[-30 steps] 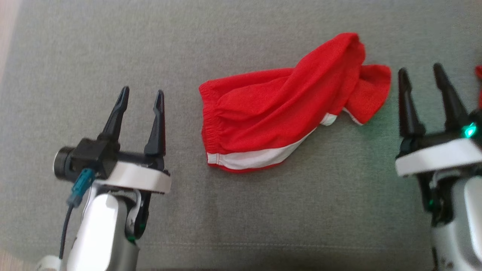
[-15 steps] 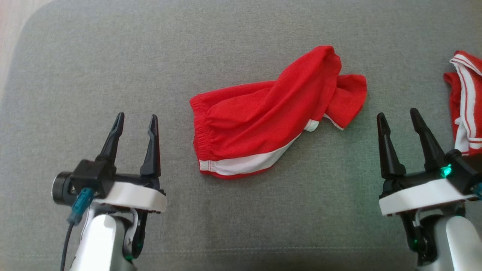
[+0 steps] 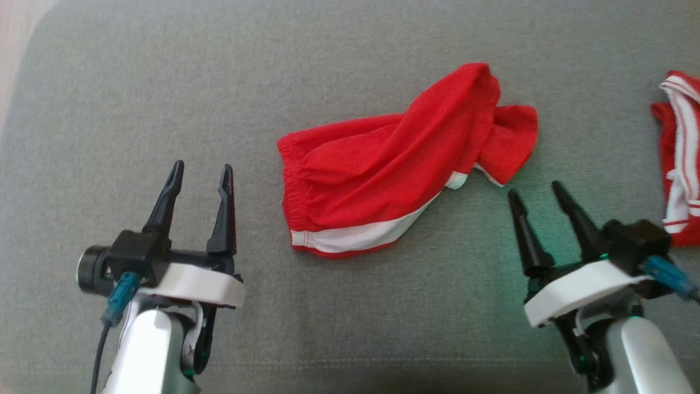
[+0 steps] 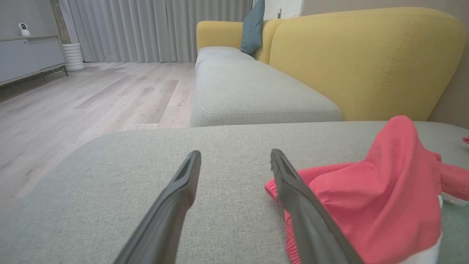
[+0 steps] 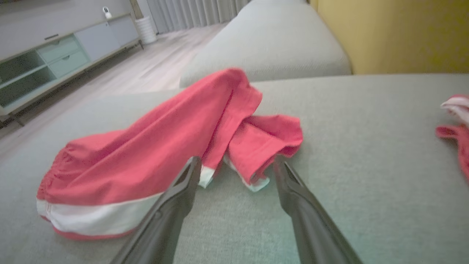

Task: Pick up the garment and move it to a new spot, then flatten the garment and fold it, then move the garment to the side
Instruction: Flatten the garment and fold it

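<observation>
Head view, lower left: left gripper [image 3: 202, 165], fingers pointing up the frame, spread wide, nothing between them. Stands over bare grey cushion [image 3: 164, 82], well apart from the cloth.

Centre of the frame: red garment [image 3: 383, 175], shorts with a white band along the lower edge, lying crumpled on the cushion. Gathered waistband at the left end, one leg twisted and folded over toward upper right.

Lower right: right gripper [image 3: 535, 189], also released and empty, tips tilted a little to the left. Near the right end of the garment, just below its folded leg, not touching.

Right edge: second red and white cloth [image 3: 678, 164], apart from both grippers.

Left wrist view: waistband of the garment at the right, partly behind the right finger. Yellow backrest [image 4: 366, 62] at upper right, wooden floor [image 4: 73, 99] at left.

Right wrist view: end of the folded leg seen between the two open fingers, a little beyond them. Cannot tell any contact there.
</observation>
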Controlling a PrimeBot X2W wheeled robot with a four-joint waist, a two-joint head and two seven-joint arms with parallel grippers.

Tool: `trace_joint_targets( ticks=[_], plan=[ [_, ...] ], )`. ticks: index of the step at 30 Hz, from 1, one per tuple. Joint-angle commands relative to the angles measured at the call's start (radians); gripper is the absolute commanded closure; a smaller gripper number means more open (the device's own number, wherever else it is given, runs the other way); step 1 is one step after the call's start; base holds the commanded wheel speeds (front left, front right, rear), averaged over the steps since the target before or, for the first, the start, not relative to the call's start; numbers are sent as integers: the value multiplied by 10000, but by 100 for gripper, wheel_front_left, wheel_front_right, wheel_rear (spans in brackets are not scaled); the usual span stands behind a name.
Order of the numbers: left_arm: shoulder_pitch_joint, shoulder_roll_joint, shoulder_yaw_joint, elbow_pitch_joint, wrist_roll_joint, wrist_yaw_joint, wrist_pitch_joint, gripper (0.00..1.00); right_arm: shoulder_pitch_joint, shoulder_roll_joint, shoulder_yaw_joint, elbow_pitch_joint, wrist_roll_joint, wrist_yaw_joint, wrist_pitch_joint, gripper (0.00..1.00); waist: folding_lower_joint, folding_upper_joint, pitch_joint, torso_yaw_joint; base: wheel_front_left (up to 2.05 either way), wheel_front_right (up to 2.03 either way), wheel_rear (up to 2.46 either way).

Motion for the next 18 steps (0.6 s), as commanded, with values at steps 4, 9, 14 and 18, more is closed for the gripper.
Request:
trace_joint_targets(
  ticks=[4, 9, 14, 18],
  plan=[
    [-659, 106, 117, -432, 9, -32, -122, 0, -813, -278, 661, 417, 287, 35, 212, 0, 1, -1, 538, 419, 0, 0, 0],
    [-935, 62, 10, -448, -14, -72, -122, 0, -1418, -419, 1009, 1259, 491, 35, 194, 0, 1, -1, 882, 656, 0, 0, 0],
    [-1188, 17, -74, -432, -42, -108, -122, 0, -1978, -530, 1241, 2060, 653, 35, 83, 0, 1, -1, 1143, 857, 0, 0, 0],
    [-1259, -1, -45, -401, -39, -99, -122, 0, -2194, -613, 1423, 2327, 791, 35, 17, 82, 1, -1, 1201, 867, 0, 0, 0]
  ],
)
